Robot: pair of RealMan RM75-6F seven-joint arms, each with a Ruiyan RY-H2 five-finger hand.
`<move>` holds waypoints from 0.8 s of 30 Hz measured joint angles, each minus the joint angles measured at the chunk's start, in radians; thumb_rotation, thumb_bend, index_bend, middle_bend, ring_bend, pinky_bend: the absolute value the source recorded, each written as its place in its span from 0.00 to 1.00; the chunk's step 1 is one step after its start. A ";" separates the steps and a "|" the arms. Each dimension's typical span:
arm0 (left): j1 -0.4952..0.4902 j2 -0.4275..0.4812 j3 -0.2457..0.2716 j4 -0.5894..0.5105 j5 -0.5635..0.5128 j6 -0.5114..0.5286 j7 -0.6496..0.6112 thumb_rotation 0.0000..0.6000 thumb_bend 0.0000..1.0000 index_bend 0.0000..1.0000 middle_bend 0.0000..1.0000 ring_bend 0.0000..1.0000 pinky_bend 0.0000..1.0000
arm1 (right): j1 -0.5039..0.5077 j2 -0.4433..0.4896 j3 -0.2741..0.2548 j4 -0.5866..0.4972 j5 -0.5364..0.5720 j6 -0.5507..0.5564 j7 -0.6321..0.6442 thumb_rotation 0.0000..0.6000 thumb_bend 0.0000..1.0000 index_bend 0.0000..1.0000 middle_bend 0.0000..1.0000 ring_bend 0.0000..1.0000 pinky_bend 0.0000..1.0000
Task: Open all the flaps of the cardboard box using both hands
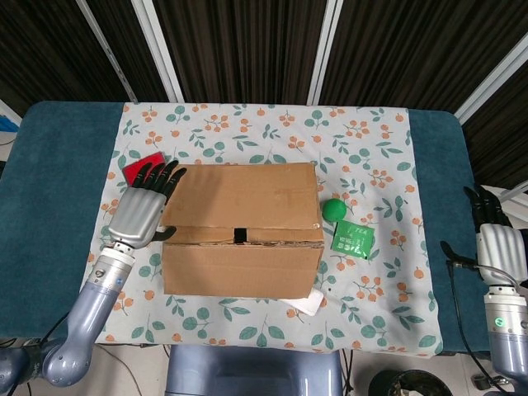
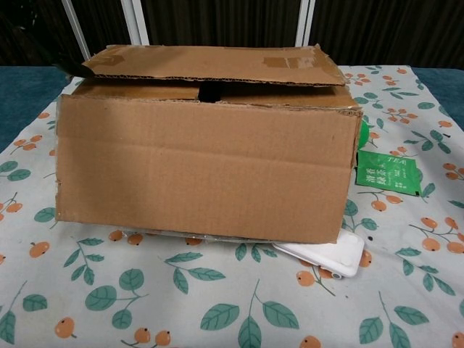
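The brown cardboard box (image 1: 241,229) sits just right of the left hand (image 1: 142,213), well left of the right hand (image 1: 495,247). Its flaps lie folded over the top, the uppermost one slightly lifted, a small dark gap showing at the front seam.
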 measured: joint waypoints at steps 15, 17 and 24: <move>-0.044 -0.042 0.044 0.065 -0.015 0.011 0.011 1.00 0.27 0.00 0.00 0.00 0.00 | -0.025 0.008 0.041 -0.022 0.007 -0.042 0.041 1.00 0.29 0.00 0.00 0.01 0.24; -0.049 -0.047 0.046 0.078 -0.004 0.014 0.006 1.00 0.31 0.00 0.00 0.00 0.00 | -0.028 0.010 0.046 -0.025 0.008 -0.048 0.047 1.00 0.29 0.00 0.00 0.01 0.24; -0.066 -0.058 0.046 0.116 0.006 0.016 -0.010 1.00 0.33 0.00 0.00 0.00 0.00 | -0.037 0.013 0.058 -0.030 0.006 -0.063 0.054 1.00 0.29 0.00 0.00 0.01 0.24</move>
